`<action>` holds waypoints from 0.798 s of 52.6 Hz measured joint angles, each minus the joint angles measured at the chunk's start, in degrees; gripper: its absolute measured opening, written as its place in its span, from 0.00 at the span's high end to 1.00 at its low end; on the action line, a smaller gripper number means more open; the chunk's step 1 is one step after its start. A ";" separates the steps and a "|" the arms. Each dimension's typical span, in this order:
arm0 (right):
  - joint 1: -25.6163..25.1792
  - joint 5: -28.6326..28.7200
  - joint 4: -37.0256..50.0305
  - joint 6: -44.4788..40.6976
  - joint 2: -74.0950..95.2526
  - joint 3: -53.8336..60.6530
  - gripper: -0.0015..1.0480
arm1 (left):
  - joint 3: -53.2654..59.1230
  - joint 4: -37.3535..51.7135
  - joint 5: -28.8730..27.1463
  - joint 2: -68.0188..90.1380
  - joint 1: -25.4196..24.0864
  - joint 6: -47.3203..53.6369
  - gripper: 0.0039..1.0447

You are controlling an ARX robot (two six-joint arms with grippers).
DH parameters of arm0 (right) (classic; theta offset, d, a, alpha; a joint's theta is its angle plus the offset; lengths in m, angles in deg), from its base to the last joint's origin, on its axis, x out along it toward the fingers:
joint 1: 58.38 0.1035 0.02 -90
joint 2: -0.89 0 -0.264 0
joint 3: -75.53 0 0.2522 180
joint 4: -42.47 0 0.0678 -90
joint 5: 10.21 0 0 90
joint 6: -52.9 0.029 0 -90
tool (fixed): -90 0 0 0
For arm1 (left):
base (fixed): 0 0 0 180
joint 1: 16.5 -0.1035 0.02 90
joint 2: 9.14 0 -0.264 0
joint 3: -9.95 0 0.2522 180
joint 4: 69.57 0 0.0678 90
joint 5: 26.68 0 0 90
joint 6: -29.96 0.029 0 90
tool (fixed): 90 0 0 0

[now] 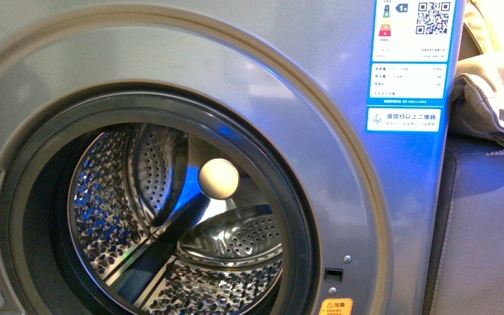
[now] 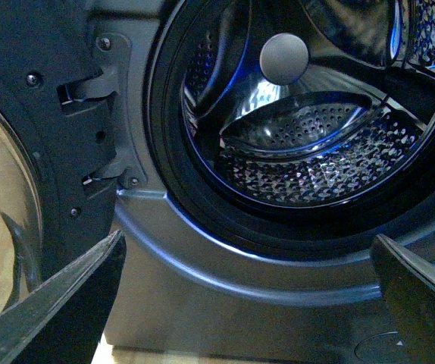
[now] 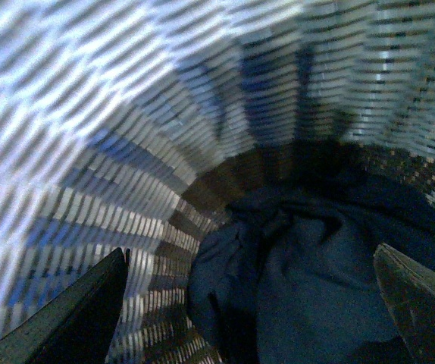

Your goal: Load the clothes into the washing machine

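jaws not seen in front view: washing machine porthole open, drum looks empty, beige cloth beside it. left wrist: left jaws apart, empty, facing drum; open door close alongside. right wrist: right jaws apart over clothes in woven basket, ungripped. risk: shallow pinch could drop trailing fabric on porthole rim.

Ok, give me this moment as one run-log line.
washing machine: open, drum shows no clothes | clothes: in woven basket | left gripper: open, facing drum | right gripper: open, aimed at clothes
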 joint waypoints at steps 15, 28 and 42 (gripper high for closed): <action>2.71 -8.57 11.21 0.70 24.00 -7.15 0.07 | 0.00 0.00 0.00 0.00 0.00 0.00 0.06; 1.84 -12.09 12.92 2.58 33.33 -14.60 0.07 | 0.00 0.00 0.02 0.00 0.00 0.00 0.06; 0.85 -14.75 13.84 3.63 41.70 -19.34 0.07 | 0.00 0.00 0.02 0.00 0.00 0.00 0.06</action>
